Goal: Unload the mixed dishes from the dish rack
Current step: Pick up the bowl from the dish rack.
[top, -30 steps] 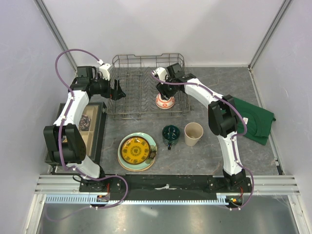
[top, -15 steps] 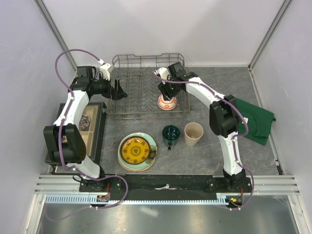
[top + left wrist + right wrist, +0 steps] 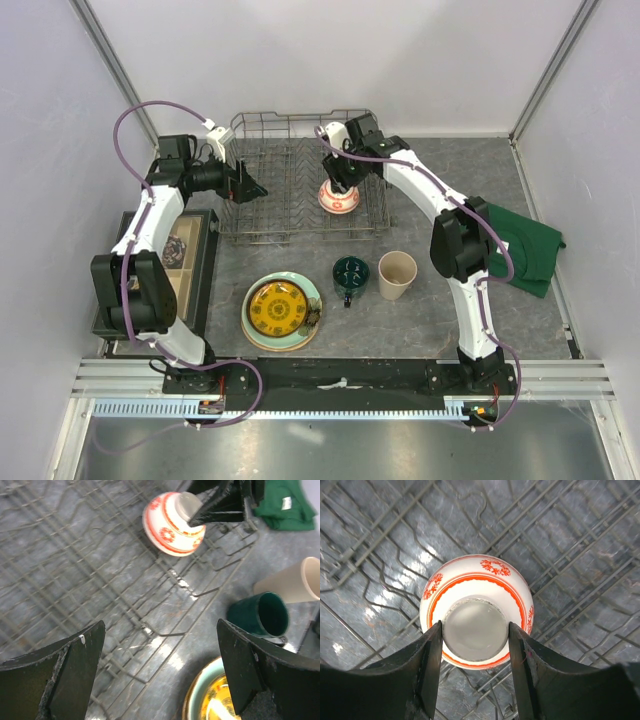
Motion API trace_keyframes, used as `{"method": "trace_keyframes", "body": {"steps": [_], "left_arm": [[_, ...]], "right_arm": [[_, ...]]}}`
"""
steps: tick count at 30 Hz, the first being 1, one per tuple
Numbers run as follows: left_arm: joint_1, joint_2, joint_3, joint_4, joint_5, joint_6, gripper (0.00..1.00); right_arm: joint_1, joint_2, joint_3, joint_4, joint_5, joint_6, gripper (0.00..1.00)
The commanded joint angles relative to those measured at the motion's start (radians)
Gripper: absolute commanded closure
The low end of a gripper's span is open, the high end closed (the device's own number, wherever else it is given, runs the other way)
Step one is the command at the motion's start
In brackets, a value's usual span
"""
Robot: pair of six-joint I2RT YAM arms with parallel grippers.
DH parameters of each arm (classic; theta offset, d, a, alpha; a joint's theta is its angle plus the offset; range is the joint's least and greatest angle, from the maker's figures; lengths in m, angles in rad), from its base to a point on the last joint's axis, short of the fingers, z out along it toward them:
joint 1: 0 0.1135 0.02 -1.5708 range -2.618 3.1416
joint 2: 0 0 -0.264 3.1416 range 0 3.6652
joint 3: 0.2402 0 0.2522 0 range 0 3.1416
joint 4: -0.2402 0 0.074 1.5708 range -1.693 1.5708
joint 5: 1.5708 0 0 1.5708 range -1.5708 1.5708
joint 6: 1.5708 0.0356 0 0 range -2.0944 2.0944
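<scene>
Over grey wire rack (image 3: 262,205), right hand (image 3: 475,631) pinches glossy upturned bowl (image 3: 492,577); left hand (image 3: 160,626) spread.

On my overhead feed the left arm (image 3: 148,218) and the right arm (image 3: 418,187) both read as white shells broken by black joint housings. A purple cable (image 3: 128,112) trails along each, down to the black base plate (image 3: 340,382) at the bottom of frame. In my wrist views, the left gripper (image 3: 160,625) and right gripper (image 3: 475,626) are matte black, scuffed grey along the edges.
</scene>
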Motion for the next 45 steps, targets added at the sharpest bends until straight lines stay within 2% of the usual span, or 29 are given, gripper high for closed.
{"method": "trace_keyframes", "body": {"steps": [1,5,13,21,23,31,37,42,43,45], "left_arm": [[0.003,0.025,-0.041,0.165,0.134,-0.134,0.01],[0.000,0.063,-0.075,0.325,0.235,-0.307,0.01],[-0.028,0.132,-0.068,0.494,0.284,-0.523,0.01],[-0.045,0.187,-0.074,0.687,0.308,-0.750,0.03],[-0.078,0.197,-0.074,0.724,0.309,-0.790,0.04],[-0.114,0.241,-0.078,1.020,0.341,-1.071,0.12],[-0.132,0.275,-0.080,1.213,0.360,-1.263,0.22],[-0.140,0.286,-0.075,1.292,0.366,-1.329,0.43],[-0.140,0.287,-0.078,1.301,0.369,-1.337,0.52],[-0.143,0.290,-0.080,1.331,0.374,-1.363,0.59]], "right_arm": [[-0.006,-0.080,0.098,0.047,-0.024,0.067,0.97],[-0.009,-0.096,0.113,0.083,-0.078,0.151,0.98],[-0.018,-0.146,0.119,0.161,-0.199,0.303,0.99],[-0.018,-0.199,0.090,0.228,-0.315,0.380,1.00],[-0.016,-0.212,0.087,0.233,-0.322,0.389,0.99],[-0.018,-0.238,0.047,0.259,-0.351,0.404,0.99],[-0.018,-0.248,0.021,0.282,-0.372,0.424,1.00],[-0.015,-0.255,0.006,0.296,-0.380,0.427,1.00],[-0.016,-0.257,0.006,0.296,-0.381,0.427,1.00],[-0.016,-0.258,0.001,0.298,-0.385,0.427,1.00]]}}
